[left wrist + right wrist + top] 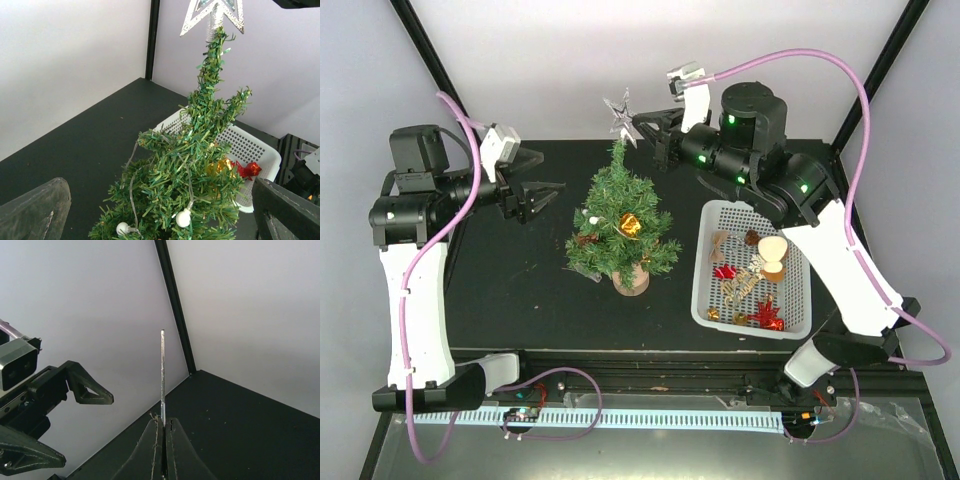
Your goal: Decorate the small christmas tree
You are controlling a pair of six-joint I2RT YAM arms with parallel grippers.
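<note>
The small christmas tree [620,225] stands mid-table on its round wood base [631,281], with a gold ornament [631,225] and a string of white bulbs [183,218] on it. My right gripper [640,126] is shut on a silver star [618,112] and holds it at the tree's tip. In the right wrist view the star [162,370] shows edge-on between the shut fingers [152,440]. In the left wrist view the star's stem [215,20] meets the treetop [216,45]. My left gripper [542,197] is open and empty, left of the tree.
A white basket [800,300] right of the tree holds red, gold and wooden ornaments [767,312]; it also shows behind the tree in the left wrist view [250,147]. Black frame posts [430,60] stand at the back corners.
</note>
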